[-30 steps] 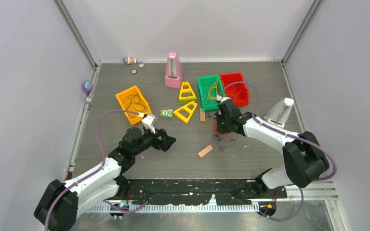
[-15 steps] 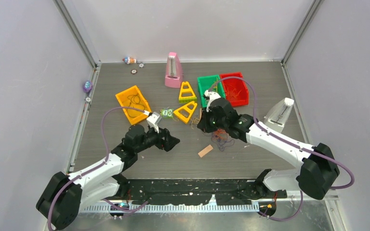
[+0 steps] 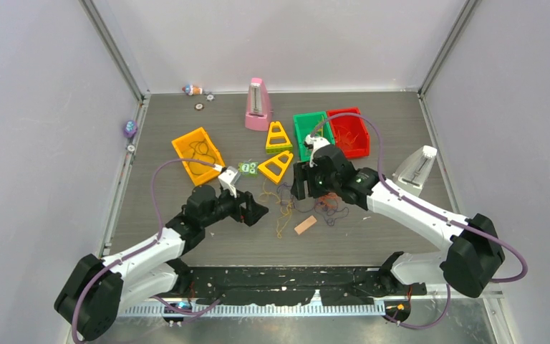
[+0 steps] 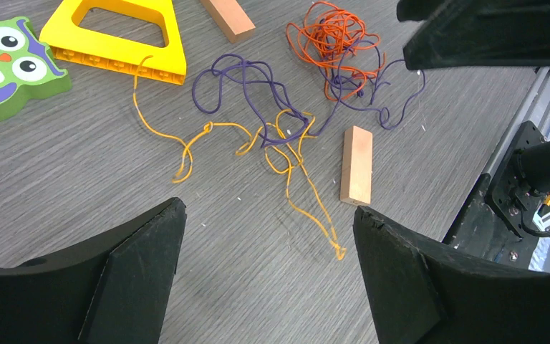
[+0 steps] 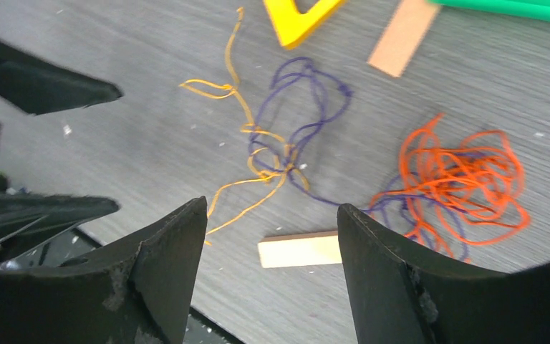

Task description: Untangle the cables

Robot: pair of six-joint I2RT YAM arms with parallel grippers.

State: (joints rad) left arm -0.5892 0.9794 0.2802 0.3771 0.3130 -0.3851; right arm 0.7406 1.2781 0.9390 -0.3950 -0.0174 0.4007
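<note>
While hovering the left gripper (image 4: pixel 268 209) and right gripper (image 5: pixel 272 208) spread and empty, locate the cables (image 4: pixel 279 132) slack just below and ahead of both, yellow knotted through purple, seemingly staged for opposed pulls.

grey table (image 3: pixel 222 122): cables (image 4: pixel 279 132), wooden block (image 4: pixel 356 165), owl toy (image 4: pixel 7 64)

Pink metronome (image 3: pixel 258 104), green bin (image 3: pixel 298 140), red bin (image 3: pixel 344 112), orange bin (image 3: pixel 184 162), wooden block (image 3: pixel 305 225), owl block (image 3: pixel 248 168)

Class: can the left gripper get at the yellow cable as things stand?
Probably yes: the left gripper hangs open near the yellow cable, nothing between them, though the purple cable crossing it may come along.
</note>
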